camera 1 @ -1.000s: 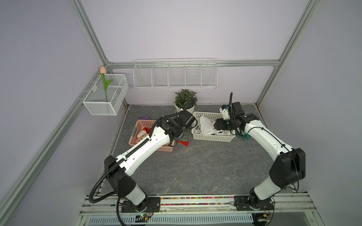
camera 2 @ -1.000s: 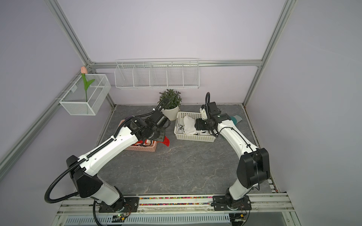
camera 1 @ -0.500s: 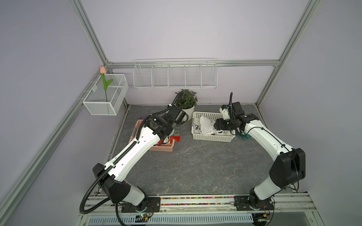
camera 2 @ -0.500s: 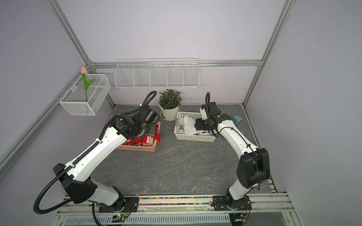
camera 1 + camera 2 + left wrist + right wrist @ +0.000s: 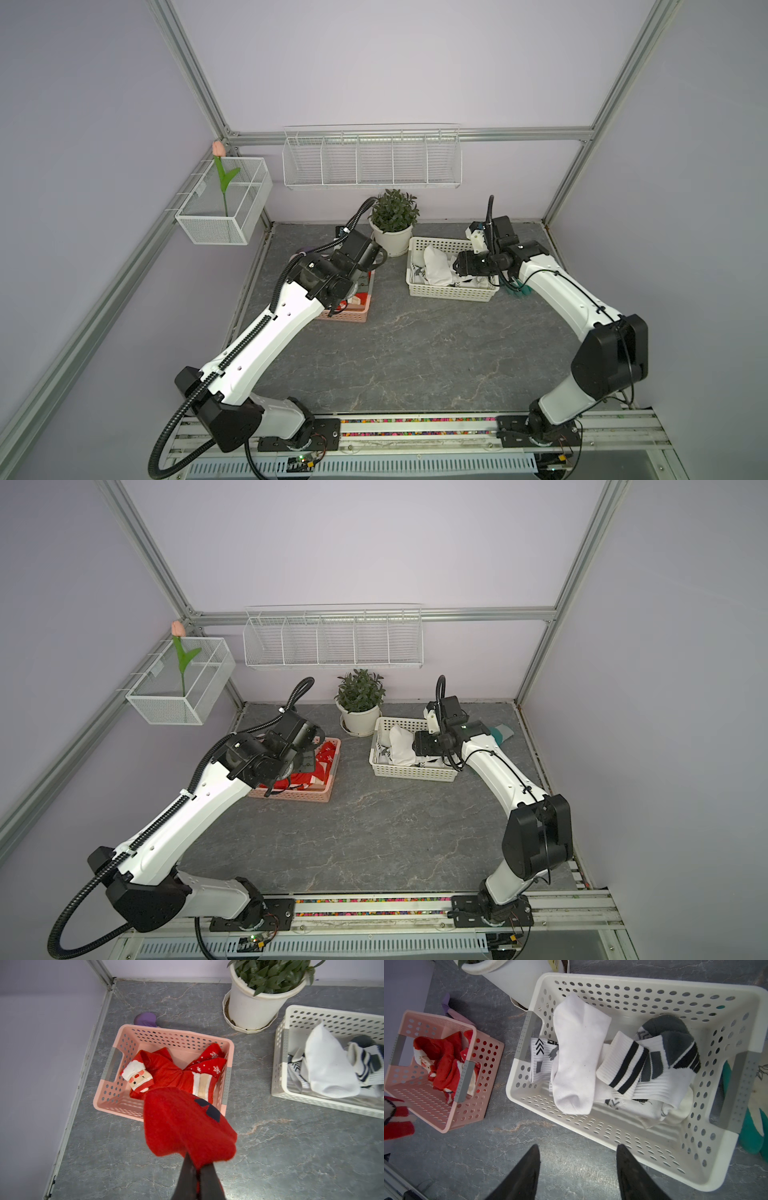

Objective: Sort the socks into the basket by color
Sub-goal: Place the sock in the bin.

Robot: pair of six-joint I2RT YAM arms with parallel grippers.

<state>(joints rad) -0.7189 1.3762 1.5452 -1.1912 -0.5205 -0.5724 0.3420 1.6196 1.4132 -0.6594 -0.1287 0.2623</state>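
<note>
The left pincer (image 5: 196, 1164) was clamped on a red sock (image 5: 187, 1122), dangling over the pink basket (image 5: 291, 796) left of centre in both top views (other red socks (image 5: 166, 1072) lay inside), arm reaching forward, wrist tipped down, likely to drop it. The right pincer (image 5: 578, 1148) gaped wide, empty, over the white basket (image 5: 411, 774), right of centre, holding the white socks (image 5: 577, 1053)

Front half of surface (image 5: 415, 365) open. Lane between pink basket (image 5: 176, 1031) and white basket (image 5: 279, 1053) passable, plant pot (image 5: 251, 1005) blocks its far end. Both baskets open-topped.
</note>
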